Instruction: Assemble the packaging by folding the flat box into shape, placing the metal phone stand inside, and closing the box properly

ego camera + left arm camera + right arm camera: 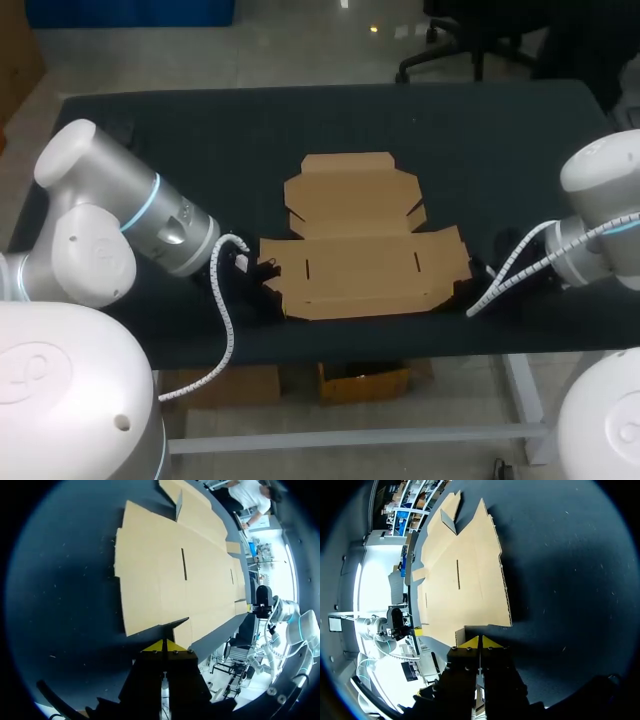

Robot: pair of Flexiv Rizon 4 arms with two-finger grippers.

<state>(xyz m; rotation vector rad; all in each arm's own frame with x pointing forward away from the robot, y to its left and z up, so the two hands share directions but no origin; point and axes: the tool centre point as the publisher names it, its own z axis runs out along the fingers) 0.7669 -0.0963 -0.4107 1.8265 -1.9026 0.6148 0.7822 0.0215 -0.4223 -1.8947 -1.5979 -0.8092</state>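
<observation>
Dark table point(150, 110) fills the head view, and the box point(365, 250) lies flat and unfolded on it near the middle, a little toward the front edge. You see a wide front panel with two short slits and a narrower panel behind it with small flaps at its corners. Your left arm point(110, 220) comes in from the left and its gripper point(245, 265) sits low at the box's left end. Your right arm point(600, 220) comes in from the right, with its gripper point(478, 275) at the box's right end. From up here you cannot tell how either pair of fingers stands.

Left wrist view: the left gripper point(165, 647) has its yellow tips pressed together, with only a thin seam between them. They sit just at the near edge of the box point(160, 565), which stretches away ahead of them flat on the table point(70, 605). One slit shows close ahead, another farther off. Whether the tips touch the card you cannot tell. At the far end of the box the right gripper point(262, 602) shows, small and dark.

Right wrist view: much the same, mirrored. The right gripper point(479, 642) also has its tips closed against each other, right at the near edge of the box point(465, 580). A small flap point(460, 634) stands up just beside the tips. The card runs flat ahead, and a far flap point(447, 522) is tilted up. Past the far end you can make out the left gripper point(397, 622).
</observation>
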